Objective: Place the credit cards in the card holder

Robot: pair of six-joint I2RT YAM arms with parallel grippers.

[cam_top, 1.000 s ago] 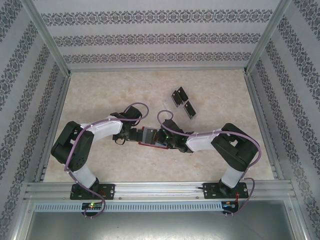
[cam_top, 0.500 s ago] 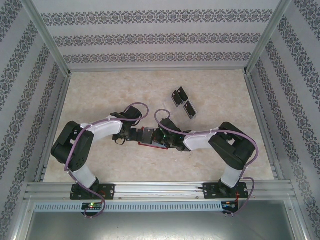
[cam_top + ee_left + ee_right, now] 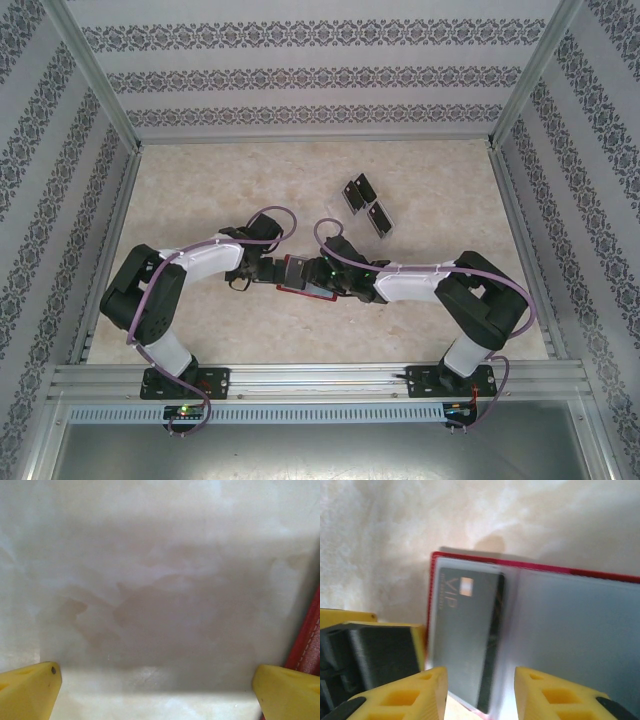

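Note:
The red card holder [image 3: 299, 276] lies open on the table between both grippers, its grey pockets [image 3: 580, 630] facing up. One dark credit card [image 3: 465, 630] marked VIP sits in the left pocket. My right gripper [image 3: 480, 695] hovers over that card, open, with nothing pinched between its yellow fingers [image 3: 420, 692]. My left gripper [image 3: 157, 690] is wide open over bare table, its right finger [image 3: 287, 690] right beside the holder's red edge [image 3: 307, 640]. Three more credit cards [image 3: 356, 190] [image 3: 380, 217] lie further back on the table.
The marble-patterned tabletop [image 3: 200, 190] is fenced by patterned walls and an aluminium frame [image 3: 320, 378]. Both arms [image 3: 200, 255] [image 3: 415, 283] fold low across the middle. The left gripper's black and yellow finger [image 3: 380, 647] sits against the holder's left edge.
My right gripper has opened and let go of the card, which now rests in the holder's pocket. The right arm's elbow has shifted right. The left gripper has stayed put, open.

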